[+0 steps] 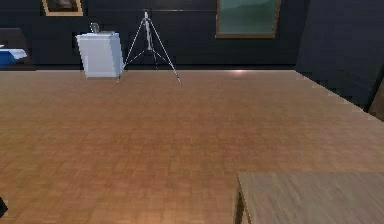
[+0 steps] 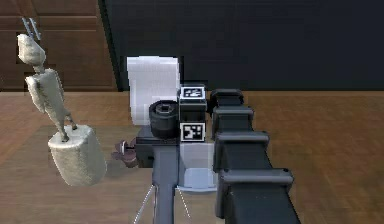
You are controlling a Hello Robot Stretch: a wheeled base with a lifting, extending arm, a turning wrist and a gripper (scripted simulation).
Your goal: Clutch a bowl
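Where parquet floor (image 1: 150, 130) meets dark wall (image 1: 190, 30), what the pincer (image 2: 150, 125) holds is unclear.

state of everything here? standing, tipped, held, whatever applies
statue: standing upright
tripod: standing, legs spread
white box: upright
white block: upright, behind the gripper
gripper: in front of the white block, cannot tell whether it holds anything
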